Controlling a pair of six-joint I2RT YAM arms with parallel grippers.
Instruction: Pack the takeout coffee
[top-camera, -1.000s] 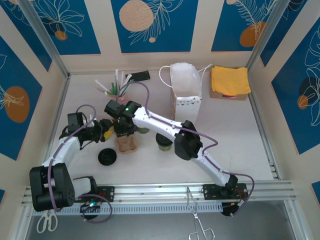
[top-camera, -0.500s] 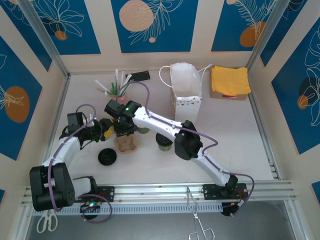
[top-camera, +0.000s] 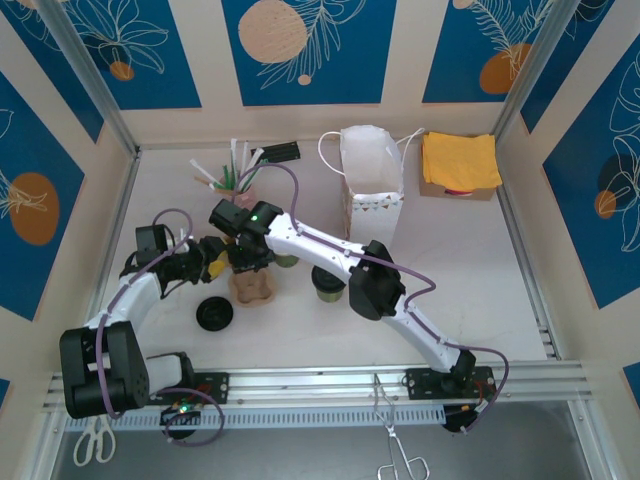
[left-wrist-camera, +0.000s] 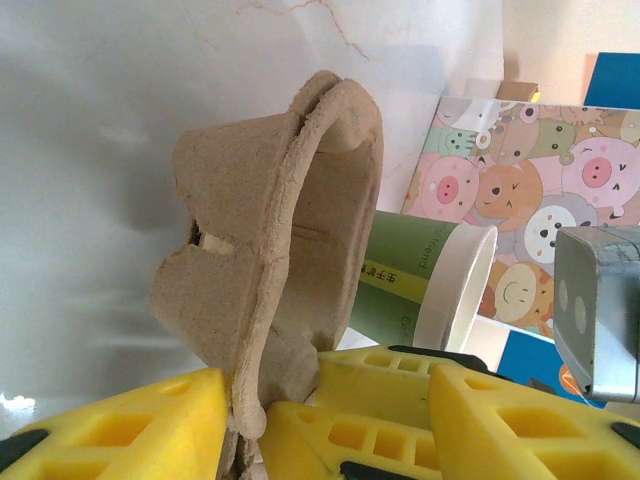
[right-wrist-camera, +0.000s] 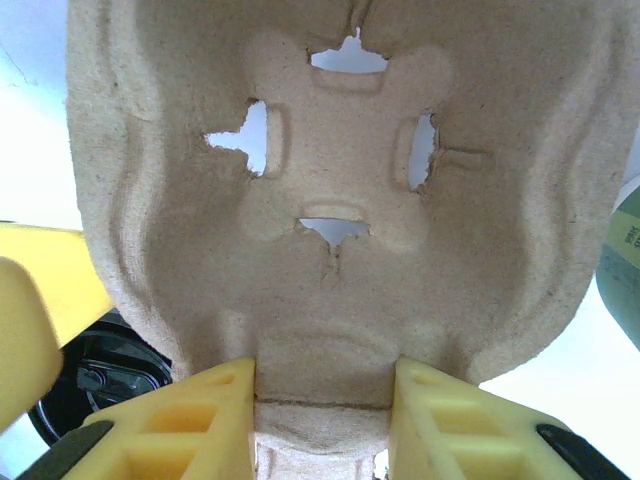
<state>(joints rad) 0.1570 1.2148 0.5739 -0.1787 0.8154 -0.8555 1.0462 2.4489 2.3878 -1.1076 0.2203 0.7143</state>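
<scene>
A brown pulp cup carrier (top-camera: 252, 290) stands left of centre on the table. My right gripper (top-camera: 247, 265) reaches down onto it, and in the right wrist view my right gripper (right-wrist-camera: 322, 380) is shut on the middle rib of the cup carrier (right-wrist-camera: 330, 200). My left gripper (top-camera: 207, 262) is at the carrier's left side. In the left wrist view my left gripper (left-wrist-camera: 322, 385) is open around the rim of the cup carrier (left-wrist-camera: 280, 240), one finger (left-wrist-camera: 110, 430) against its outer wall. A green paper coffee cup (left-wrist-camera: 420, 285) shows behind it, and two green cups (top-camera: 327, 290) (top-camera: 287, 260) stand beside the carrier.
A black lid (top-camera: 214, 314) lies in front of the carrier. The white paper bag (top-camera: 372, 170) stands open at the back, a yellow cloth (top-camera: 460, 160) on a box to its right. Straws and stirrers (top-camera: 230, 172) sit at the back left. Tongs (top-camera: 395, 440) lie on the near rail.
</scene>
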